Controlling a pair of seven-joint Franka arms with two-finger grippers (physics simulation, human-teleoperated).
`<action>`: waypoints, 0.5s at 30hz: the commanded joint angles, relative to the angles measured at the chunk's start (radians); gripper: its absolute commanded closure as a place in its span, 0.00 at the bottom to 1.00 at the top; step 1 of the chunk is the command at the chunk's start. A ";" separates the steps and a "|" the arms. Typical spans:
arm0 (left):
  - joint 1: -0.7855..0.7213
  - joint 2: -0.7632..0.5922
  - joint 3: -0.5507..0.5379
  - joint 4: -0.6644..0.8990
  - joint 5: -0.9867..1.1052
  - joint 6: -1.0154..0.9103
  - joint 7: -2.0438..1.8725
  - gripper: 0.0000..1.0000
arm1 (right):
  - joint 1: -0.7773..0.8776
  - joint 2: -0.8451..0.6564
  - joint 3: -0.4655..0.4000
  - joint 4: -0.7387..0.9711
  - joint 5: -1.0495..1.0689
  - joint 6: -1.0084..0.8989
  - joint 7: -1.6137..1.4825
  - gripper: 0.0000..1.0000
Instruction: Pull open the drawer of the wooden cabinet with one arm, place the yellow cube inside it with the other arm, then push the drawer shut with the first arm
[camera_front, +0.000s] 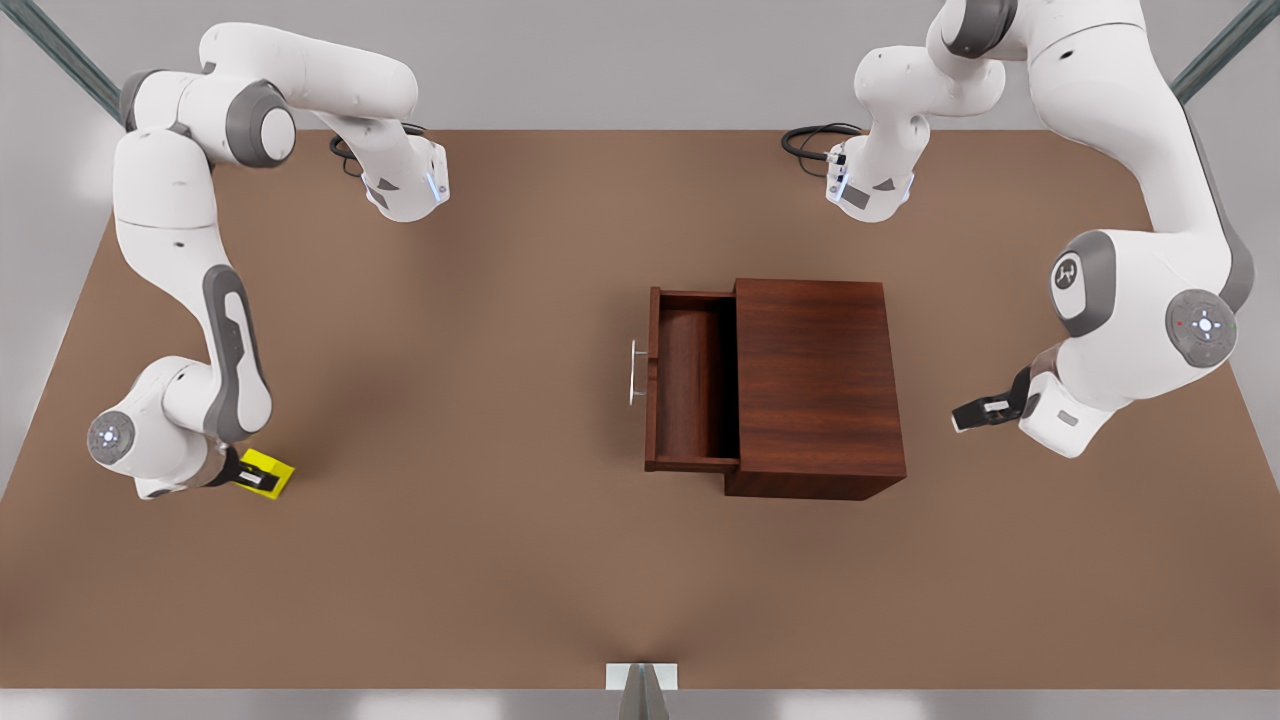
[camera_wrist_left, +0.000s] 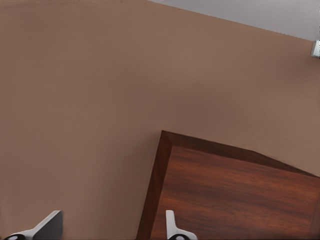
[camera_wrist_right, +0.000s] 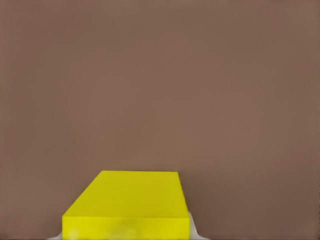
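Observation:
The wooden cabinet (camera_front: 815, 385) stands right of the table's middle, and its corner shows in the left wrist view (camera_wrist_left: 235, 195). Its drawer (camera_front: 690, 385) is pulled out toward the front view's left, its inside bare and its silver handle (camera_front: 636, 372) facing left. My left gripper (camera_front: 968, 415) hovers open just off the cabinet's right side, its fingertips (camera_wrist_left: 50, 224) wide apart. At the front view's far left, my right gripper (camera_front: 258, 476) is shut on the yellow cube (camera_front: 270, 470), low at the table. The cube (camera_wrist_right: 131, 200) sits between its fingertips.
The brown table (camera_front: 480, 560) stretches wide between the cube and the drawer. Black cables (camera_front: 810, 140) lie by the arm bases at the back edge. A small grey mount (camera_front: 641, 677) sits at the middle of the near edge.

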 joint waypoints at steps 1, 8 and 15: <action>-0.001 0.001 0.000 0.000 0.016 0.018 0.344 0.00 | 0.001 -0.025 0.002 0.012 -0.007 -0.059 0.031 0.42; -0.001 0.000 0.000 -0.005 0.024 0.017 0.344 0.00 | 0.063 -0.136 0.070 0.181 -0.019 -0.450 0.310 0.41; -0.003 0.001 -0.002 -0.005 0.033 0.012 0.344 0.00 | 0.196 -0.171 0.143 0.339 -0.008 -0.682 0.714 0.40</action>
